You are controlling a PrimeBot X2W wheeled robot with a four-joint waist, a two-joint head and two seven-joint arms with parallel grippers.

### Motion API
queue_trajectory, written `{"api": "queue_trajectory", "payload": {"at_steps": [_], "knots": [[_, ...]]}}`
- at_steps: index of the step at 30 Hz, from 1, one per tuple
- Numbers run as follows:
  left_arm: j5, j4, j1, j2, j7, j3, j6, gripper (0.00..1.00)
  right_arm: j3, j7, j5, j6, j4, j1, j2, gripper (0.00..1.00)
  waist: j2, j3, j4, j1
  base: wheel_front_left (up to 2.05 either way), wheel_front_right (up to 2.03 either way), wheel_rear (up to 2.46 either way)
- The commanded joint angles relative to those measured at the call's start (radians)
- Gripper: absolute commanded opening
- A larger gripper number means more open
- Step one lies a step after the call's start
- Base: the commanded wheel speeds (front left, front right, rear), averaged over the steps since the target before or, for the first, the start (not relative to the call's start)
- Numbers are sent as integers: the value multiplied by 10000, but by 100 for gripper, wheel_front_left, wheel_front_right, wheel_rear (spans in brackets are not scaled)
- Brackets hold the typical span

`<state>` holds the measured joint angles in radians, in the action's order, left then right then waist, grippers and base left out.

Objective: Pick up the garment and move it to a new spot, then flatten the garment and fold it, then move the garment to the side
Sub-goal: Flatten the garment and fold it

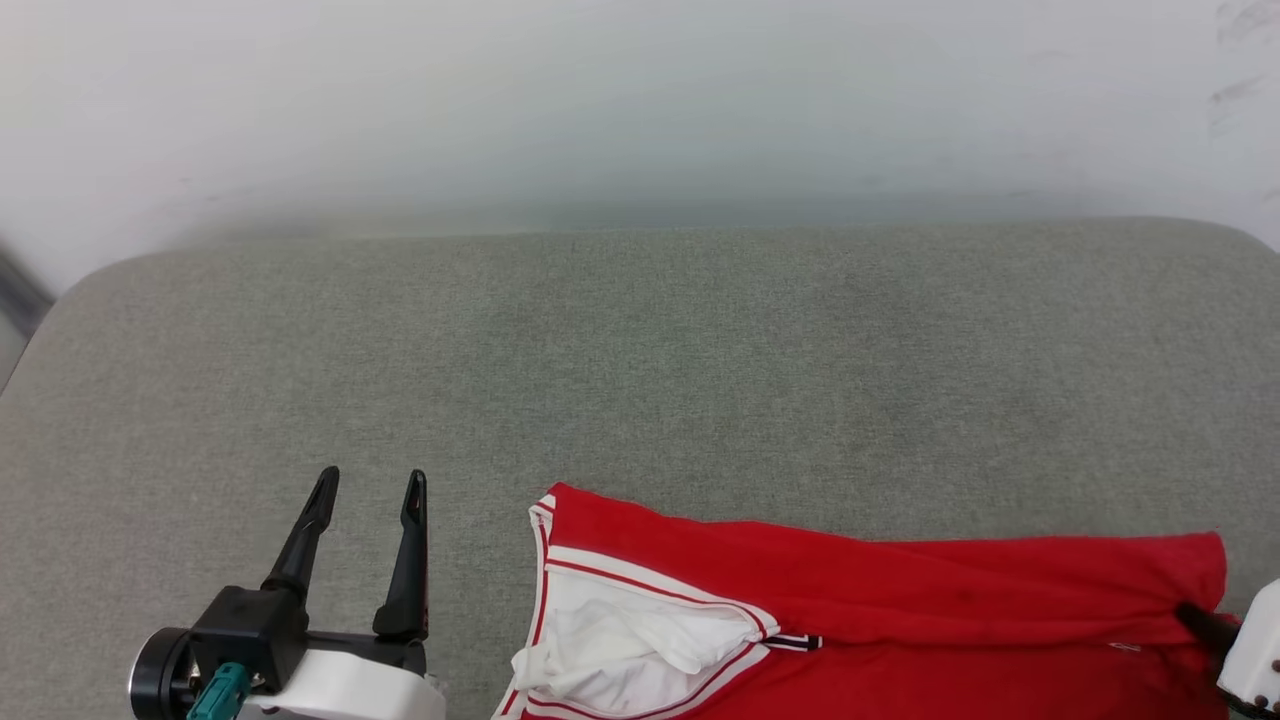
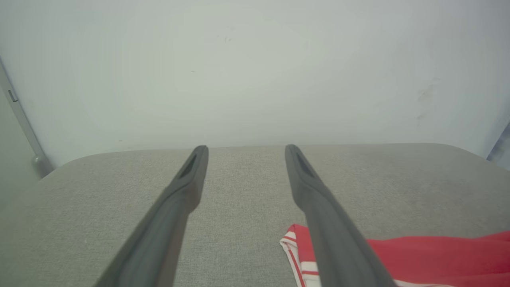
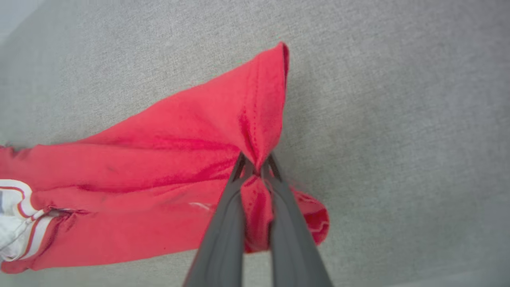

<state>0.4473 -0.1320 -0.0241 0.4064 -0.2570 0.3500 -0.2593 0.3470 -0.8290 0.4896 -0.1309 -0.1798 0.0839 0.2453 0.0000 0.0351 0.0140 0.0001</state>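
Observation:
The red garment [image 1: 900, 600] lies folded lengthwise along the near edge of the grey cushion, its white sleeve [image 1: 620, 640] with striped trim at the left end. My right gripper [image 3: 257, 163] is shut on a pinch of red fabric at the garment's [image 3: 167, 159] right end; in the head view it [image 1: 1195, 612] sits at the lower right edge. My left gripper [image 1: 370, 480] is open, hovering left of the garment, apart from it. Between its fingers [image 2: 191, 175] in the left wrist view is bare cushion, with the garment's striped corner [image 2: 295, 239] beside the right finger.
The grey fabric cushion [image 1: 640, 370] spreads wide behind and to the left of the garment. A pale wall [image 1: 640, 100] rises behind it. A grey metal post [image 2: 24, 127] stands at the left in the left wrist view.

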Motion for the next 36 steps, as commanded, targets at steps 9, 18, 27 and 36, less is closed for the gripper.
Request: {"api": "queue_trajectory", "payload": {"at_steps": [9, 18, 27, 36], "knots": [[31, 79, -62, -33, 29, 124, 18, 100, 1447, -2907, 2968, 3, 247, 456, -1730, 0, 0, -122, 1, -1, 0, 0, 0], [69, 92, 111, -13, 28, 184, 75, 100, 957, -4307, 6938, 3, -1198, 998, -1958, 0, 0, -54, 354, -1, 0, 0, 0], [97, 153, 419, -180, -6, 240, 139, 100, -1850, -3180, 8899, 3, -1691, 1495, -1964, 0, 0, 316, 842, -1, 0, 0, 0], [0, 301, 949, -488, -54, 293, 340, 100, -4819, -1254, 9570, 3, -1790, 2325, -1961, 0, 0, 1091, 1273, -1, 0, 0, 0]]}}
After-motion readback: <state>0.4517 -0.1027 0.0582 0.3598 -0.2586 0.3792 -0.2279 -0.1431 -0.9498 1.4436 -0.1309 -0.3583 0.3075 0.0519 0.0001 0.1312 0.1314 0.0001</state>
